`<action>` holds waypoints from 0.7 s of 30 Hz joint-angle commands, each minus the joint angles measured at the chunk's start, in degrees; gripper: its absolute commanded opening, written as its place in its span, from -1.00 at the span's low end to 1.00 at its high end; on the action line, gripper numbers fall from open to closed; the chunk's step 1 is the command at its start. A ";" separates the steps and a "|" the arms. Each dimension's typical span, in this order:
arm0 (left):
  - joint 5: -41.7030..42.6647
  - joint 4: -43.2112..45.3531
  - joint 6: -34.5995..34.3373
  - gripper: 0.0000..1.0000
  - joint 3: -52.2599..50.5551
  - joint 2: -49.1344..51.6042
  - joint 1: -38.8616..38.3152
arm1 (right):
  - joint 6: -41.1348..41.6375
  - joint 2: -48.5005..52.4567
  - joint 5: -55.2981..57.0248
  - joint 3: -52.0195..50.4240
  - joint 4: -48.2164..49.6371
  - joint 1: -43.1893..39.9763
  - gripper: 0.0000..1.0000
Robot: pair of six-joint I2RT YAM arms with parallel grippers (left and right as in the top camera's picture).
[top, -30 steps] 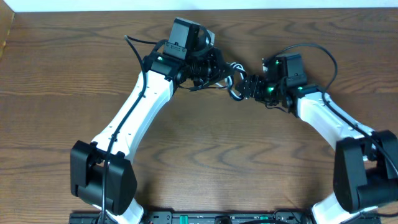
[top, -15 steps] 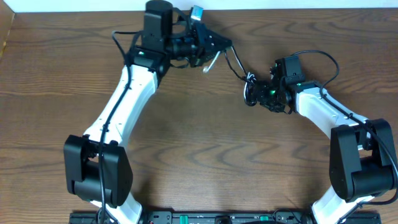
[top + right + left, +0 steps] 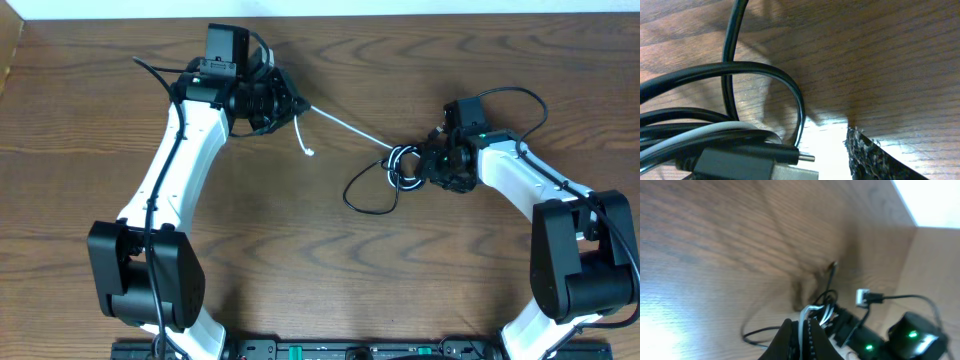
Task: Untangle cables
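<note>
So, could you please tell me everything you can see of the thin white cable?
The thin white cable is a slim, smooth, plastic-looking cord. The left tool is shut on it near one end, leaving a short curved tail with a small plug tip. From there it slants nearly straight across the brown wooden table into the bundle of thin black cables, where it loops among them.

Brown wood-grain table (image 3: 320, 280), white cable (image 3: 345, 127), black cable (image 3: 765, 68)

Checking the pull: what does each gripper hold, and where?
Left gripper pinches the white cable near one end, a short tail hanging free. Right gripper sits at the tangle; whether it grips cannot be told.
</note>
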 commanded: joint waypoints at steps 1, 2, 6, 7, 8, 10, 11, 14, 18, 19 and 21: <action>-0.42 -4.83 10.27 -0.66 0.98 -1.51 -2.45 | -1.01 0.96 3.76 -0.81 -0.85 -0.57 0.10; 0.11 -5.77 11.58 -0.41 0.98 -1.51 -2.93 | -1.01 0.96 3.76 -0.81 -0.98 -0.57 0.10; 0.20 -11.89 16.28 0.36 0.98 -1.51 -5.27 | -1.03 0.96 3.76 -0.81 -1.49 -0.57 0.11; 0.17 -12.85 17.51 0.40 0.98 -1.51 -5.62 | -1.03 0.96 3.76 -0.81 -1.51 -0.57 0.11; -0.04 -13.38 17.64 0.41 0.98 -1.51 -5.84 | -1.03 0.96 3.74 -0.81 -1.51 -0.57 0.11; -0.96 -13.86 17.18 0.41 0.96 -1.25 -6.62 | -1.01 0.96 3.74 -0.81 -1.57 -0.55 0.11; -3.26 -13.81 14.21 0.37 0.92 -0.72 -7.67 | -1.01 0.96 3.76 -0.81 -1.66 -0.57 0.11; -4.61 -10.62 8.24 0.26 0.63 1.31 -10.78 | -0.98 0.96 3.74 -0.81 -1.79 -0.55 0.11; -7.56 -1.18 -2.71 0.19 0.63 6.40 -14.73 | -0.96 0.96 3.76 -0.81 -1.66 -0.35 0.11; -7.54 0.72 -4.98 0.19 0.63 7.65 -15.15 | -0.98 0.96 3.76 -0.81 -1.66 -0.35 0.11; -7.52 3.39 -10.25 0.15 0.63 10.60 -16.04 | -0.98 0.96 3.76 -0.81 -1.68 -0.35 0.11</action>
